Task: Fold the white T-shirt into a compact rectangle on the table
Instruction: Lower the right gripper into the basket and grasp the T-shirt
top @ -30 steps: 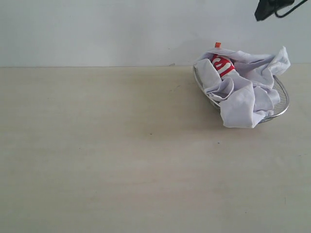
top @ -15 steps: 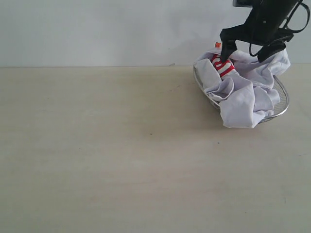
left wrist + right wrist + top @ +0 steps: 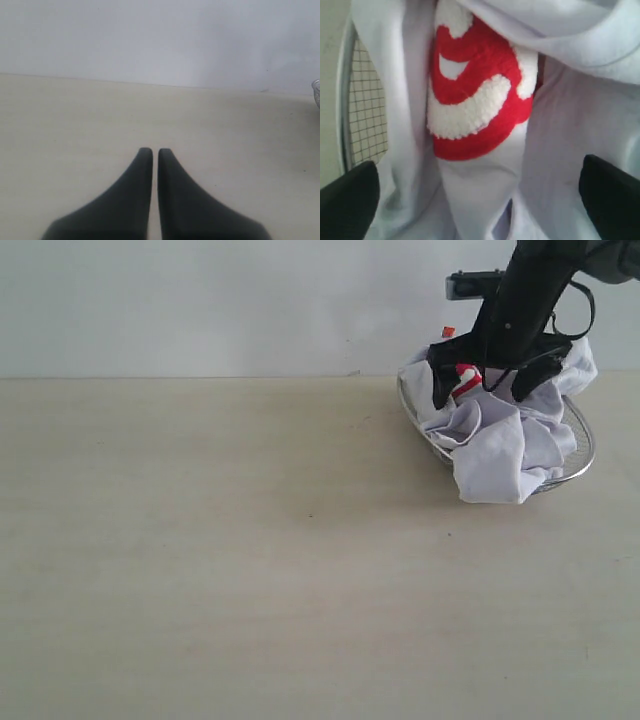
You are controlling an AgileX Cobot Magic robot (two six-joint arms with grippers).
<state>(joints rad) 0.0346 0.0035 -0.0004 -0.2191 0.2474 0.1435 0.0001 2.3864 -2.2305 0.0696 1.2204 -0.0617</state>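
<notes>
Table (image 3: pixel 250 560) fills the exterior view; at its upper right a wire-mesh basket (image 3: pixel 583 445) holds the crumpled white T-shirt (image 3: pixel 495 455), one fold spilling over the rim. The right gripper (image 3: pixel 481 395) straddles the red lettering (image 3: pixel 470 100), jaws spread wide and gripping nothing. The left gripper (image 3: pixel 155 152) is closed and empty.

This looks like a robot test bench in a lab or workroom; which of the two cannot be told. A wide, pale beige table (image 3: pixel 250 570) with faint wood grain runs straight up against a bare light grey wall (image 3: pixel 200 300), and flat, even light falls across both. A black robot arm (image 3: pixel 520 310) with cables (image 3: pixel 586 312) looped at its wrist reaches down at the far right of the table, and the left gripper (image 3: pixel 155 151), also black, hangs above the same tabletop. The household things here are a wire basket (image 3: pixel 584 455) and a crumpled shirt (image 3: pixel 495 455) heaped in it.
</notes>
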